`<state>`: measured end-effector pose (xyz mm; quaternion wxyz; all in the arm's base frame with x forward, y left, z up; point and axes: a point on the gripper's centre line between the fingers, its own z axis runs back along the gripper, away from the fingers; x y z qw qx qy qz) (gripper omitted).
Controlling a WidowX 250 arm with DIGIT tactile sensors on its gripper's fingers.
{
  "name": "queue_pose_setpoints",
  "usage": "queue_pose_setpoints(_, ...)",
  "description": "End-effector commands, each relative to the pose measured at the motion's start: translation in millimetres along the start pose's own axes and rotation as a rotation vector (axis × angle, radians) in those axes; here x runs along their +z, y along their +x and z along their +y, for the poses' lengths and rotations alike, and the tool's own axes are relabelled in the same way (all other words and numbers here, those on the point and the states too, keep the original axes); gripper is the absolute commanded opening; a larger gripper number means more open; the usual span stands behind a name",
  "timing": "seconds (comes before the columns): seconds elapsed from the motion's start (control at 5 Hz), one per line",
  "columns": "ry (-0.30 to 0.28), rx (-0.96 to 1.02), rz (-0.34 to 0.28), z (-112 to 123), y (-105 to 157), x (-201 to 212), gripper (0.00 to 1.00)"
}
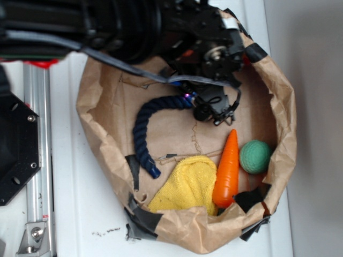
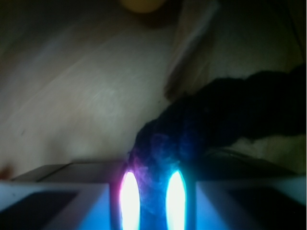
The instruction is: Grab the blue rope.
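White counter (image 1: pixel 64 214) carries a crumpled brown paper bag (image 1: pixel 284 123) rolled down into a shallow nest, patched with dark tape. Inside it lies the thick navy twisted-strand rope (image 1: pixel 143 131), curving from a glossy blue capped end near the fluffy yellow cloth (image 1: pixel 185 184) up and across to the black pincer (image 1: pixel 188 98). A smooth orange plastic carrot (image 1: pixel 227 170) and a green textured ball (image 1: pixel 255 157) sit together on the far side, well apart from the rope.

The pincer is clenched on the rope's upper end, with the strands pinched between its two glowing pads (image 2: pixel 129 201).

The grip looks to be close to the rope's tip, so a lift could let the end slide out from the pads. The long free length may also drag against the cloth or the bag wall and tug itself loose.

From the exterior view, the rope's whole course and its neighbours are plain, but the arm hides the contact. Only the wrist view shows the dark rope (image 2: pixel 225 115) actually seated between the pads, though dimly and out of focus.
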<state>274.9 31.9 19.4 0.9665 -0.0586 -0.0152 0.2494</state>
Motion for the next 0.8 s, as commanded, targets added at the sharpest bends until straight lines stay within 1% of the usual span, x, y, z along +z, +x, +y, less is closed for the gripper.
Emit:
queue_pose_setpoints(0.0, -0.045, -0.191, -0.187, 26.9, -33.7, 108.4, 0.00)
queue_pose_setpoints(0.2, -0.008, -0.256, -0.164, 24.4, -35.0, 151.8, 0.00)
queue_pose_setpoints(0.4, -0.017, -0.244, -0.137, 19.5, -31.5, 153.9, 0.00)
queue_pose_setpoints(0.6, -0.007, -0.239, -0.125, 16.6, -24.5, 150.3, 0.00)
